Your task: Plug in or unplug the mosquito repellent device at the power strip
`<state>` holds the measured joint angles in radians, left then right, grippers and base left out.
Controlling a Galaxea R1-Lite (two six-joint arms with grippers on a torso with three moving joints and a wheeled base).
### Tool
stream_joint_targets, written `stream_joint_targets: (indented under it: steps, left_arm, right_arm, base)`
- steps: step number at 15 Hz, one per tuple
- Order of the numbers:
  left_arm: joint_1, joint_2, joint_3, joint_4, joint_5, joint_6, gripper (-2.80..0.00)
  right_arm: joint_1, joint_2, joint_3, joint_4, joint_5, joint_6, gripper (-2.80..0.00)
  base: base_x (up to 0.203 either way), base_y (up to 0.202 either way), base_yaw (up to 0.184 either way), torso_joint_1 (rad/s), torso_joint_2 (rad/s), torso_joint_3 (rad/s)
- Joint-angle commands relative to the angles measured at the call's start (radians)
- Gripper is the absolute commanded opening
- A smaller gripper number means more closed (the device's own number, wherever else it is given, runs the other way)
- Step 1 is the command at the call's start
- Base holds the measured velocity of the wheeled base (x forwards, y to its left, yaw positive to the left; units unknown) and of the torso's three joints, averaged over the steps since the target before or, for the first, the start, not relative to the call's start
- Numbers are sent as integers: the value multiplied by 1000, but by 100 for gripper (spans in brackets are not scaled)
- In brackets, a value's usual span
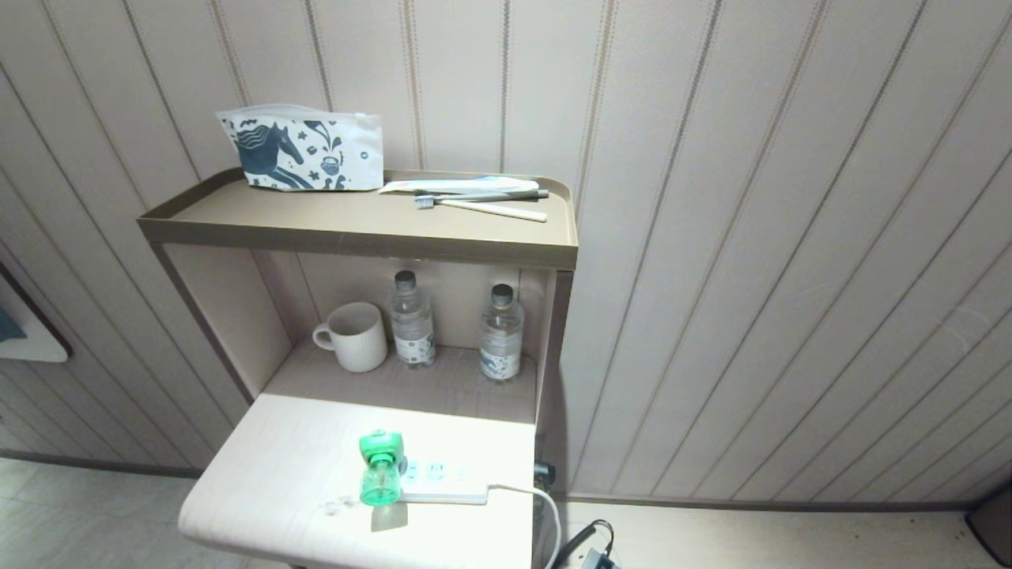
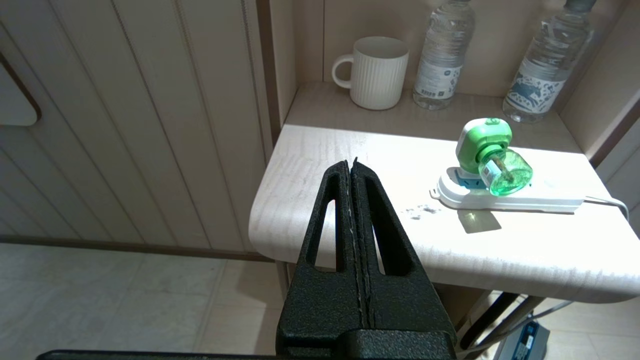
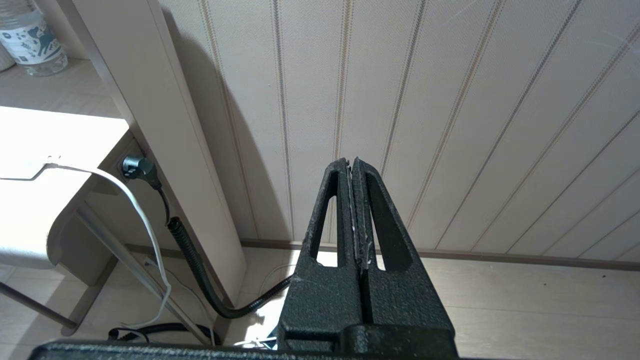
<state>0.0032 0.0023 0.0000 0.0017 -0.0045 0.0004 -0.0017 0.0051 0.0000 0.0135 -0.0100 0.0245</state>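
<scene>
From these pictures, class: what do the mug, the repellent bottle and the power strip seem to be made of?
Mug: likely glazed ceramic; matte white, thick ribbed wall, moulded handle.
Repellent bottle: translucent green plastic, probably; light passes through it and casts a green patch on the tabletop.
Power strip: smooth white plastic by its look, with rounded moulded edges and pale blue socket faces.

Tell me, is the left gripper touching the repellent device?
Apart. The left wrist view shows the left gripper short of the table edge, bare tabletop between it and the device.
</scene>
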Motion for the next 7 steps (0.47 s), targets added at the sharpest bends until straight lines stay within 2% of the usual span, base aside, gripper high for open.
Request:
stream_joint_targets:
  steps: [1, 7]
  left_arm:
    - [0, 1, 0, 0, 0, 0, -280]
    - [0, 0, 0, 0, 0, -5, -280]
  right_arm:
    - [0, 1, 0, 0, 0, 0, -280]
    - [0, 1, 0, 0, -1, 1, -280]
  base:
    - [0, 0, 0, 0, 0, 0]
    - [0, 0, 0, 0, 0, 0]
